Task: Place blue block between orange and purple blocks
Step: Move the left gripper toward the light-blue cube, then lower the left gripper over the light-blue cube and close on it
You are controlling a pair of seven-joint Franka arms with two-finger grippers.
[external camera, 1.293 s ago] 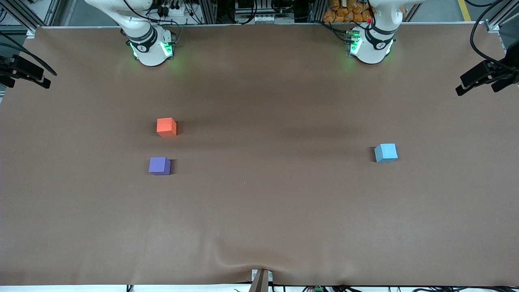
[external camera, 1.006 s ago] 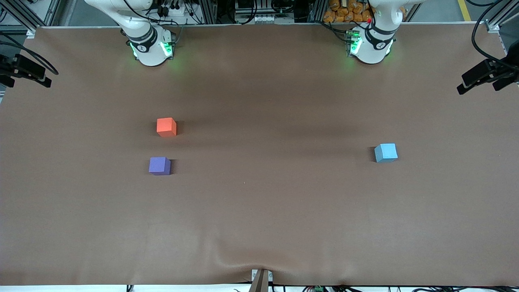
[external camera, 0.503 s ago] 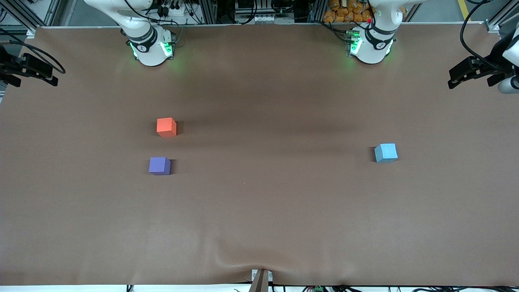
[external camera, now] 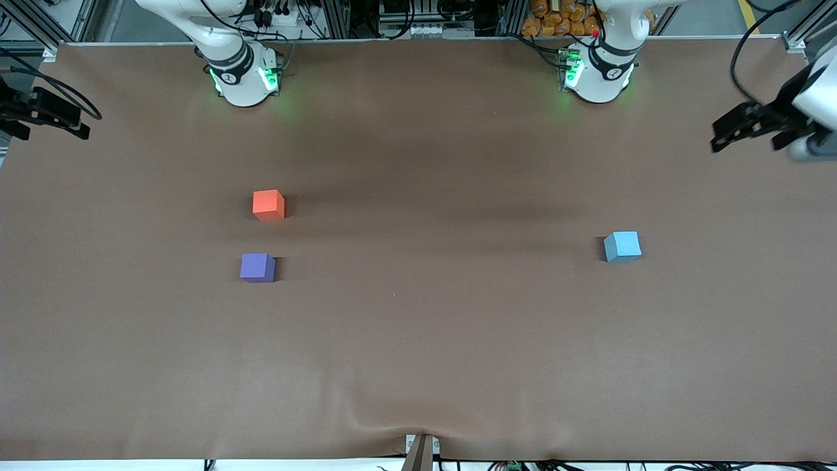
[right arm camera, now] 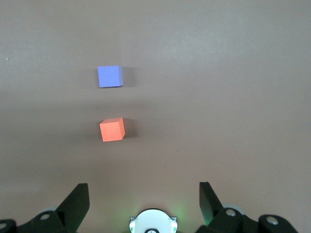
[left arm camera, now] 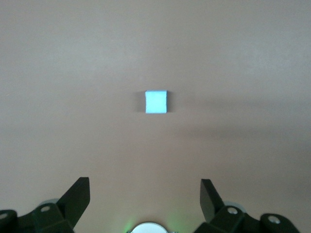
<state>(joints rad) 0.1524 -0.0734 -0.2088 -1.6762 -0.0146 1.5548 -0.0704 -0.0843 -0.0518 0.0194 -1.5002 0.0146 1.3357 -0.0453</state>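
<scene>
The blue block (external camera: 622,246) sits on the brown table toward the left arm's end; it also shows in the left wrist view (left arm camera: 156,102). The orange block (external camera: 268,205) and the purple block (external camera: 257,267) sit toward the right arm's end, the purple one nearer to the front camera, with a gap between them. Both show in the right wrist view, orange (right arm camera: 112,129) and purple (right arm camera: 110,76). My left gripper (external camera: 751,134) is open and empty, up over the table's edge at the left arm's end. My right gripper (external camera: 49,124) is open and empty over the table's edge at the right arm's end.
The brown table cover (external camera: 418,340) has a wrinkle at its near edge by a small bracket (external camera: 420,451). The two arm bases (external camera: 243,75) (external camera: 598,72) stand along the table's edge farthest from the front camera.
My left gripper has moved inward from the table's end toward the blue block. My right gripper has shifted only slightly. The blocks have not moved.
</scene>
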